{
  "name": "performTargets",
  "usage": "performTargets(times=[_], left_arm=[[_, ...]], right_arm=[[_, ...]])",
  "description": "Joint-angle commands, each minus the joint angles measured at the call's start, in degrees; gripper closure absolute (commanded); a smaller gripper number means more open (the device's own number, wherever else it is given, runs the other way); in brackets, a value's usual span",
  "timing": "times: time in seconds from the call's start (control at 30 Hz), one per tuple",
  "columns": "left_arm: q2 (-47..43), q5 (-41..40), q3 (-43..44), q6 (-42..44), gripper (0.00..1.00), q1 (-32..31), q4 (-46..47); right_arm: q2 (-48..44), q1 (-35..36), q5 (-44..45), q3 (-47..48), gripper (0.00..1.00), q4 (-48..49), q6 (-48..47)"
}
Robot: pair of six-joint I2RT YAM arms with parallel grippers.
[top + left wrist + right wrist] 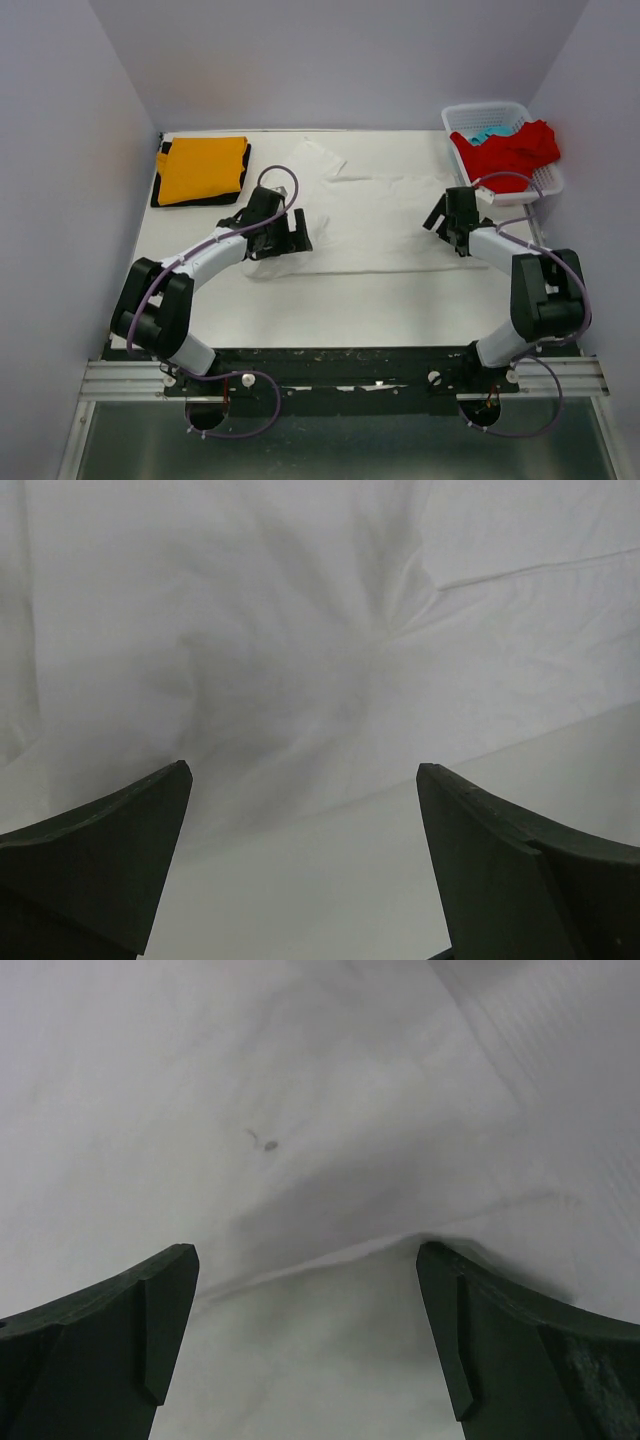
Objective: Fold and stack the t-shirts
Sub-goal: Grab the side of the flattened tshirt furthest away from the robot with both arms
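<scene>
A large white t-shirt [375, 215] lies spread across the middle of the table. My left gripper [287, 232] is open at its left edge; the left wrist view shows the white cloth [320, 660] just ahead of the spread fingers [110, 840]. My right gripper [447, 222] is open at the shirt's right edge; the right wrist view shows a cloth hem [330, 1250] between the open fingers [500, 1330]. A folded orange t-shirt [203, 168] lies on a folded black one [158, 186] at the far left. Red [510, 150] and light blue [487, 133] shirts sit in the basket.
A white plastic lattice basket [547, 183] stands at the far right corner. Walls enclose the table on the left, back and right. The arm bases are mounted on a metal rail [340, 378] at the near edge.
</scene>
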Motion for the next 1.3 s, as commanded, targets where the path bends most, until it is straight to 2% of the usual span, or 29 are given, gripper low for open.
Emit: performTargets(times=[0.0, 0.07, 0.17, 0.3, 0.47, 0.63, 0.83, 1.0, 1.1, 1.27], left_arm=[[1.3, -2.4, -0.6, -1.2, 0.01, 1.5, -0.4], [1.6, -2.4, -1.2, -1.4, 0.01, 2.0, -0.4], [1.0, -2.5, -2.0, -1.4, 0.02, 2.2, -0.8], [0.1, -1.7, -3.5, -1.9, 0.02, 2.2, 0.5], [2.1, -0.4, -3.1, -2.6, 0.01, 2.2, 0.3], [1.7, 0.3, -5.4, -4.0, 0.02, 2.2, 0.3], [1.0, 0.9, -8.7, -6.1, 0.02, 2.2, -0.3], [-4.5, 1.9, -15.0, -8.6, 0.01, 1.8, 1.4], [-7.9, 0.7, -17.5, -10.5, 0.01, 0.3, 0.3], [-14.1, -1.0, -23.1, -13.8, 0.01, -3.6, -0.7]], right_arm=[[7.7, -0.2, 11.6, 7.6, 0.00, 7.2, -4.9], [10.2, -0.2, 11.3, 9.1, 0.00, 10.0, -7.0], [11.3, -0.2, 8.3, 11.4, 0.00, 7.5, -7.8], [7.1, 0.7, 0.3, 8.1, 0.00, 6.0, -7.7], [0.9, 9.5, -2.7, 3.9, 0.00, 3.2, -6.8], [-0.1, 15.2, -8.7, -0.4, 0.00, 7.2, -4.2], [2.7, 15.2, -8.1, -3.1, 0.00, 5.2, 0.3], [2.3, 15.3, -10.2, -7.1, 0.00, -1.0, 4.6], [-0.8, 15.8, -10.9, -10.1, 0.00, -4.5, 6.1], [-10.0, 15.9, -7.1, -15.5, 0.00, -10.9, 9.7]])
